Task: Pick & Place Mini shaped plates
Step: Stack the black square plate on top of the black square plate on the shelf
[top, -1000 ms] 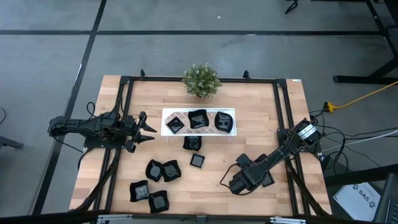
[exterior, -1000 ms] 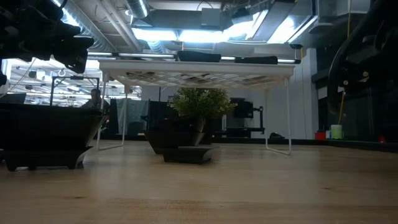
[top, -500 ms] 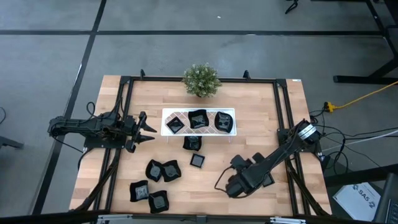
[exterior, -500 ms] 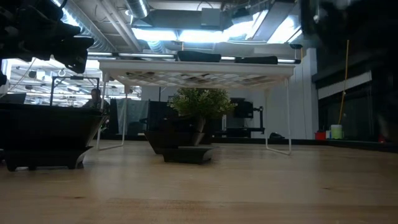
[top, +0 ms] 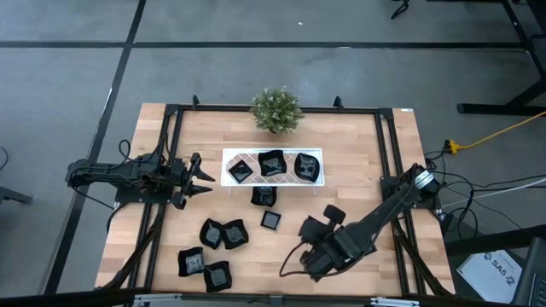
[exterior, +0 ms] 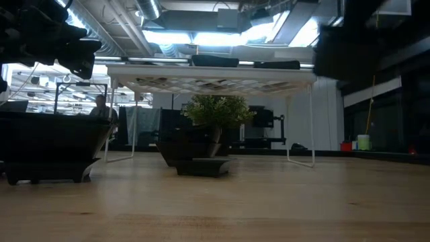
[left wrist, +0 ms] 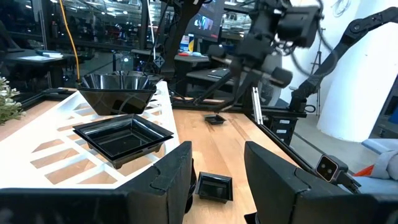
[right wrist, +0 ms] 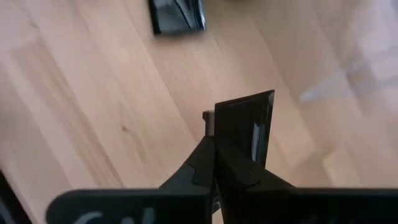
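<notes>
Right gripper (top: 309,256), near the counter's front edge, is clamped on one mini plate (right wrist: 244,134) held edge-up; white tray (top: 229,156) lies toward the back, left gripper (top: 205,177) spread empty beside it.

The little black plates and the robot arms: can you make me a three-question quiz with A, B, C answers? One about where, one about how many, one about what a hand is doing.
1. Where is the potted plant?
A. at the table's far edge
B. on the white tray
C. beside the right arm

2. How many mini plates lie on the white tray?
A. one
B. three
C. six

3. What are the right gripper's fingers doing?
A. spread wide, empty
B. pinching a black mini plate
C. holding the plant

Answers: 1 A, the plant stands beyond the tray. 2 B, three dark dishes sit in a row. 3 B, the right wrist view shows a plate's edge clamped.
</notes>
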Tool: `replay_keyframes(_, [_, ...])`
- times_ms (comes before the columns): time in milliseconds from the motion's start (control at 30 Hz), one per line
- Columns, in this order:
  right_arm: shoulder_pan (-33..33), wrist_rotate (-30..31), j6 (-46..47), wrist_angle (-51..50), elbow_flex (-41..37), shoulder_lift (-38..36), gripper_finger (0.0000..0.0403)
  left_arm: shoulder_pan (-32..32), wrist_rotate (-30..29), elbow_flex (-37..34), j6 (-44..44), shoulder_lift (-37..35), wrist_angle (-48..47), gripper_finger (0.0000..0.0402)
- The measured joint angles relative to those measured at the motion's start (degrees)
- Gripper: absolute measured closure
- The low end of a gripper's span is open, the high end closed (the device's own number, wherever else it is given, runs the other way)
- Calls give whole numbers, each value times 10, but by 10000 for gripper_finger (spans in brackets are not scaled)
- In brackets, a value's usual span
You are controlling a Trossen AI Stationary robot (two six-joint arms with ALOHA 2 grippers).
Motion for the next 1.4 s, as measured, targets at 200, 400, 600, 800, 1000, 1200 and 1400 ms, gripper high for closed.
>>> replay_keyframes(200, [-9, 33, -81, 18, 28, 0, 394, 0, 0, 0, 0, 0, 0, 258])
replay_keyframes(400, [-28, 33, -166, 57, 29, 0, 394, 0, 0, 0, 0, 0, 0, 258])
replay_keyframes(600, [-34, 33, -298, 120, 29, 0, 394, 0, 0, 0, 0, 0, 0, 258])
replay_keyframes(800, [-37, 33, -426, 197, 29, 0, 394, 0, 0, 0, 0, 0, 0, 258])
replay_keyframes(1000, [-42, 32, -535, 256, 29, 0, 394, 0, 0, 0, 0, 0, 0, 258])
replay_keyframes(1200, [-60, 26, -617, 292, 29, 0, 394, 0, 0, 0, 0, 0, 0, 258])
replay_keyframes(1400, [-79, 26, -715, 333, 29, 0, 394, 0, 0, 0, 0, 0, 0, 258])
